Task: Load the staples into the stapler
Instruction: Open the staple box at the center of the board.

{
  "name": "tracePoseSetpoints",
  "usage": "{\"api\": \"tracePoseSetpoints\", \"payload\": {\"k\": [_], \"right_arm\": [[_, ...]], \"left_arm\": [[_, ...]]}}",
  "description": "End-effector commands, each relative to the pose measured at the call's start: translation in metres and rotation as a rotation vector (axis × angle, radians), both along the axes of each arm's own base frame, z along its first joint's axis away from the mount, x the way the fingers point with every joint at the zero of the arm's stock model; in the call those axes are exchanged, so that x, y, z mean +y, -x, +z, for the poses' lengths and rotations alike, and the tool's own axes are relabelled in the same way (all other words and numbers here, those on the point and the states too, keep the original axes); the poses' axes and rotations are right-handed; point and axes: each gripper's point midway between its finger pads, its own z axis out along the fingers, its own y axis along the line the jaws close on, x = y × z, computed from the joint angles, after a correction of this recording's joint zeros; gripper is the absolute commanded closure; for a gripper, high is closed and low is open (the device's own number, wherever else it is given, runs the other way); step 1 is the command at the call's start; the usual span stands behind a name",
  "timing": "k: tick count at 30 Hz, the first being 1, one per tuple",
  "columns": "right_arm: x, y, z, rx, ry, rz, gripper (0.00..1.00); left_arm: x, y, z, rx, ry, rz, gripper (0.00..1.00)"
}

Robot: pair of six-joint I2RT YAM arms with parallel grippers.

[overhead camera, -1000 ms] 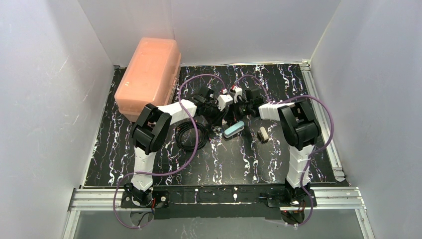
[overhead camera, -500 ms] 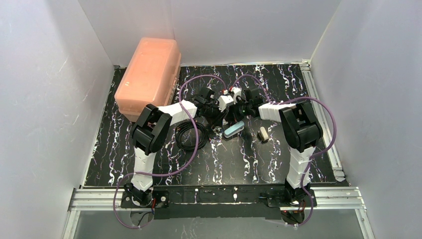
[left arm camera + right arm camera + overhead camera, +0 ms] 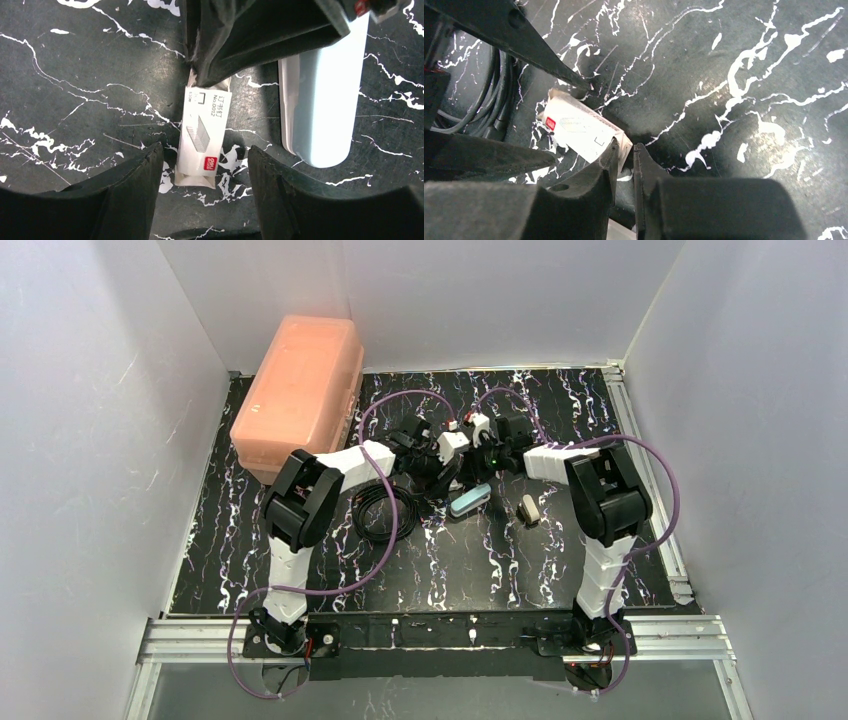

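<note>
I am still getting the staple box (image 3: 202,125) open: my left pincer (image 3: 205,150) straddles it, spread. My right pincer (image 3: 626,150) sits nearly together at its end flap, and I cannot tell whether it pinches. Next, I judge, comes drawing the staples out.

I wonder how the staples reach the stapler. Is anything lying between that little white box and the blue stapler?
Nothing visible lies between them: the staple box and the stapler rest side by side, bare table between. The left gripper straddles the box with open fingers, and the right gripper has its tips at the box's far end.
</note>
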Motion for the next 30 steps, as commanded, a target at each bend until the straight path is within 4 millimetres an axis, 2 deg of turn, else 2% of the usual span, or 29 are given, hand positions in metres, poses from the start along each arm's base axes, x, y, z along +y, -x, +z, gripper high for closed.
{"api": "tracePoseSetpoints", "payload": {"k": [1, 7, 15, 18, 23, 26, 30], "right_arm": [[-0.009, -0.003, 0.014, -0.021, 0.035, -0.029, 0.71], [-0.009, -0.009, 0.035, -0.061, 0.014, -0.048, 0.59], [-0.008, -0.014, 0.061, -0.144, 0.003, 0.013, 0.35], [-0.008, -0.01, 0.058, -0.17, 0.032, 0.108, 0.24], [-0.006, -0.008, 0.048, -0.181, 0.08, 0.271, 0.11], [-0.002, -0.004, 0.042, -0.189, 0.086, 0.359, 0.07], [0.004, 0.005, 0.028, -0.194, 0.114, 0.469, 0.06]], "left_arm": [[0.033, 0.021, -0.011, 0.108, -0.107, 0.049, 0.38], [0.036, 0.022, 0.005, 0.109, -0.068, 0.05, 0.37], [0.043, 0.022, 0.025, 0.139, 0.002, 0.089, 0.36], [0.046, 0.021, 0.034, 0.171, 0.047, 0.121, 0.36], [0.049, 0.019, 0.05, 0.25, 0.143, 0.173, 0.35], [0.05, 0.021, 0.057, 0.303, 0.202, 0.188, 0.34], [0.051, 0.022, 0.062, 0.348, 0.253, 0.208, 0.28]]}}
